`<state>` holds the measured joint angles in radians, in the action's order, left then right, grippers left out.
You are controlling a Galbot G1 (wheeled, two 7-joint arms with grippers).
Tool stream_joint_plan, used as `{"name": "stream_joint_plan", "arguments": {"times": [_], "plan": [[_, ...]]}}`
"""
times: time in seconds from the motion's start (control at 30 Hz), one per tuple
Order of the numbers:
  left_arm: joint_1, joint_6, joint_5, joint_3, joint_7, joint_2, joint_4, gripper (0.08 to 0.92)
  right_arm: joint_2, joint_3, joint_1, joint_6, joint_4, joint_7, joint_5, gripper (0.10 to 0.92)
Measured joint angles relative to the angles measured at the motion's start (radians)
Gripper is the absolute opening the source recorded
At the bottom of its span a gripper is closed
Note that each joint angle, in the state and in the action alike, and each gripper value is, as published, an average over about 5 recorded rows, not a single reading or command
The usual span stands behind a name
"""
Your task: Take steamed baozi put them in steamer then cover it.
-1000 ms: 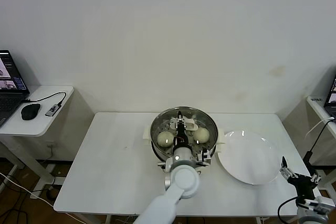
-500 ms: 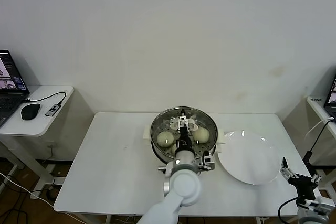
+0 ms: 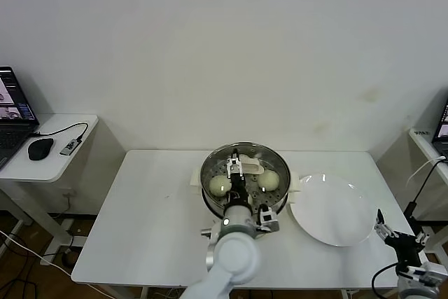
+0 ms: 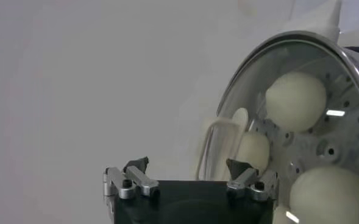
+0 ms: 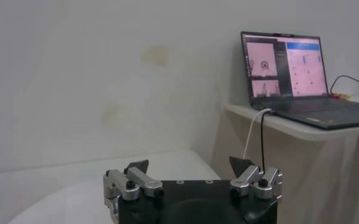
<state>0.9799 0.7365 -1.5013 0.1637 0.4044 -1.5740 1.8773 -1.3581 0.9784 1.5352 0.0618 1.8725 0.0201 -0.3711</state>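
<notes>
Lid is on the steamer; mind your exit.
Your left gripper point(image 3: 235, 167) hangs over the cover's point(image 4: 228, 115) handle point(image 3: 246, 167), fingers spread wide, holding nothing; catch the handle pulling away and you'll drag the cover off the steamer point(image 3: 207, 194). Right gripper point(image 3: 399, 240) idles open past the plate point(image 3: 330, 210). Count: one cover, one steamer, three baozi point(image 4: 295, 100) visible through glass, one of them partly hidden.

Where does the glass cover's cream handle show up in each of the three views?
Head view: the handle sits mid-frame, at the centre of the cover, beyond the left gripper.
Left wrist view: the handle is right of centre, seen edge-on.
Right wrist view: not in it.
Shared landmark: the steamer, in the head and left wrist views.
</notes>
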Motion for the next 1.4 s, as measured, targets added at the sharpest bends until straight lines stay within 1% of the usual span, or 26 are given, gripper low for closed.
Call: {"name": "stream_joint_plan", "arguments": {"times": [0.2,0.37,0.57,0.7,0.87,1.0,1.23,1.4], "plan": [[0.036,0.000,0.071,-0.048,-0.005,0.035,0.099,0.823,0.012,-0.005,0.009,0.000,0.011,0.006,-0.010,0.823],[0.078,-0.021,0.229,-0.141,-0.067,0.084,0.171,0.823,0.030,-0.027,0.026,0.000,0.025,0.017,-0.032,0.823],[0.138,-0.152,0.523,-0.314,-0.174,0.153,0.197,0.823,0.070,-0.072,0.058,0.006,0.048,0.035,-0.061,0.823],[0.188,-0.261,0.747,-0.436,-0.250,0.178,0.189,0.823,0.102,-0.104,0.081,0.005,0.064,0.041,-0.068,0.823],[0.277,-0.377,0.996,-0.564,-0.314,0.187,0.182,0.823,0.127,-0.144,0.115,-0.005,0.082,0.043,-0.060,0.823],[0.367,-0.435,1.157,-0.628,-0.347,0.189,0.181,0.823,0.143,-0.172,0.145,-0.020,0.085,0.044,-0.050,0.823],[0.532,-0.493,1.322,-0.673,-0.376,0.180,0.188,0.823,0.178,-0.200,0.203,-0.004,0.116,0.048,-0.050,0.823],[0.608,-0.504,1.381,-0.690,-0.393,0.177,0.194,0.823,0.195,-0.221,0.234,0.028,0.152,0.051,-0.054,0.823]]}}
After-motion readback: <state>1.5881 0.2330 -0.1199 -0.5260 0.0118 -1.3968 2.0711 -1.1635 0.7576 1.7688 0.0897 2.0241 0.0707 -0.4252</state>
